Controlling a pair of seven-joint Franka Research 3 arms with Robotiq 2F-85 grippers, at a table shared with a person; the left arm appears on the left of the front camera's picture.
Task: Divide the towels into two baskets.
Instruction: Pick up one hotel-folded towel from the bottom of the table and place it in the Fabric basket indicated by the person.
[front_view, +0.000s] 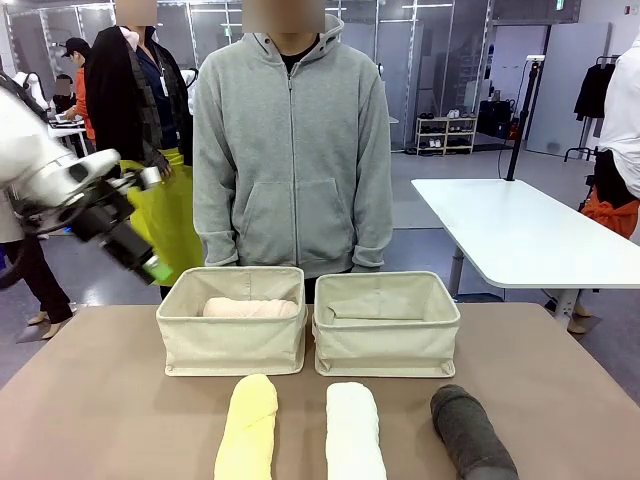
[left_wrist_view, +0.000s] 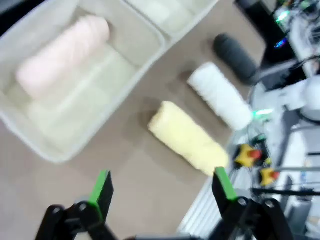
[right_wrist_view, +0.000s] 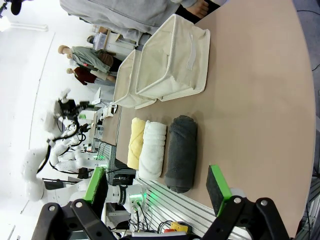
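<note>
The pink towel (front_view: 250, 308) is lying in the left basket (front_view: 232, 352). The yellow towel (front_view: 248, 428), white towel (front_view: 355, 432) and grey towel (front_view: 470, 430) are waiting in a near row, likely for sorting. The left gripper (front_view: 152, 266) is hovering released at the left, and the right gripper (right_wrist_view: 157, 187) is likewise released, both carrying nothing.

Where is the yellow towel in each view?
Front view: yellow towel at the bottom, left of centre.
Left wrist view: yellow towel near the middle.
Right wrist view: yellow towel left of centre, leftmost roll.
Landmark: white towel lies beside it in all.
</note>
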